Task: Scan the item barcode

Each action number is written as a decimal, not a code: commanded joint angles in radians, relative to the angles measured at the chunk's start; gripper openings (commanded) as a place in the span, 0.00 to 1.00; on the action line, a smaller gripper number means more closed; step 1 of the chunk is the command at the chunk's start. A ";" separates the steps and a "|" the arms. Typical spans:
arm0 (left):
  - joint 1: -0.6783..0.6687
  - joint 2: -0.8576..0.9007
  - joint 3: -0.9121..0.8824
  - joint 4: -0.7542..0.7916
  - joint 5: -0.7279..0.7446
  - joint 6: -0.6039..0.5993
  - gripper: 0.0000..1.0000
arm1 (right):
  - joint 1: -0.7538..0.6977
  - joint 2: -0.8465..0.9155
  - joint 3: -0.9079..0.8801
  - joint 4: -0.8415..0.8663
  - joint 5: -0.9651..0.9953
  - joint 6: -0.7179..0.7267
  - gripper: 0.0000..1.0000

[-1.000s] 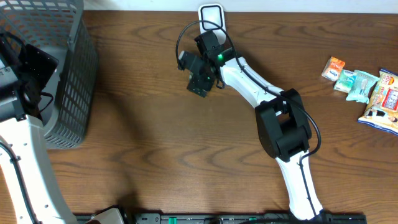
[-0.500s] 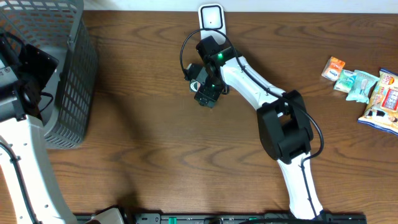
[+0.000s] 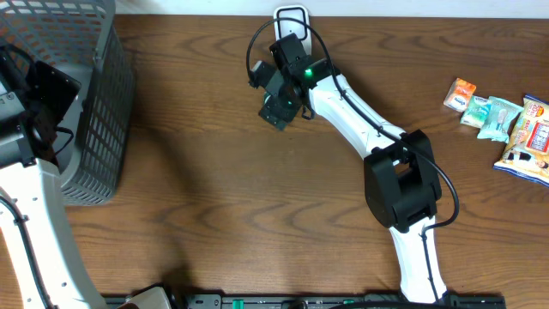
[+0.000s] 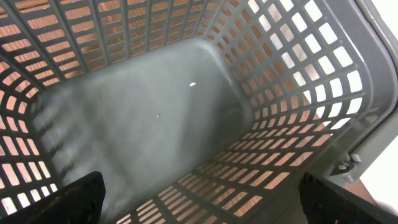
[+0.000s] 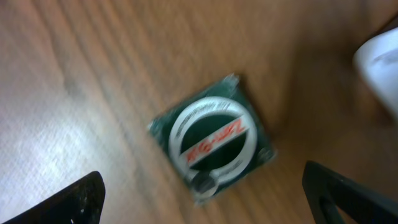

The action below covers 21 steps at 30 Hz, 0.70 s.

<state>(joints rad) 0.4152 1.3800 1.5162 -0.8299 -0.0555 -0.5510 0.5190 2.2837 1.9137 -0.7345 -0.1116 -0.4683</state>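
Packet (image 5: 211,144) lay flat on surface (image 5: 93,74), straight below my right fingers (image 5: 69,200), spread wide, empty. Squarish, turned diagonal. Scanner (image 3: 292,19) just beside. Left fingers (image 4: 69,200) spread over basket (image 4: 143,124), far off.

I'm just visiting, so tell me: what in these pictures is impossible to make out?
- Right wrist view: the red lettering on the green packet is blurred beyond reading, and no barcode shows.
- Overhead view: that packet is hidden under the right hand.
- Overhead view: the snack packs are too small to read; one is cut off by the right edge.
- Right wrist view: a white shape at the right edge is cut off and blurred.
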 commanded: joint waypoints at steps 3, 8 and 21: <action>0.003 0.000 0.006 0.000 -0.009 -0.004 0.98 | -0.016 0.040 -0.003 0.113 0.001 0.001 0.97; 0.003 0.000 0.006 0.000 -0.009 -0.004 0.97 | -0.024 0.084 -0.003 0.174 0.001 0.000 0.99; 0.003 0.000 0.006 0.000 -0.009 -0.004 0.98 | -0.057 0.130 -0.003 0.193 0.051 0.053 0.96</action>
<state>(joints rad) 0.4152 1.3800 1.5162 -0.8299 -0.0555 -0.5510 0.4847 2.3848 1.9141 -0.5430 -0.1162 -0.4393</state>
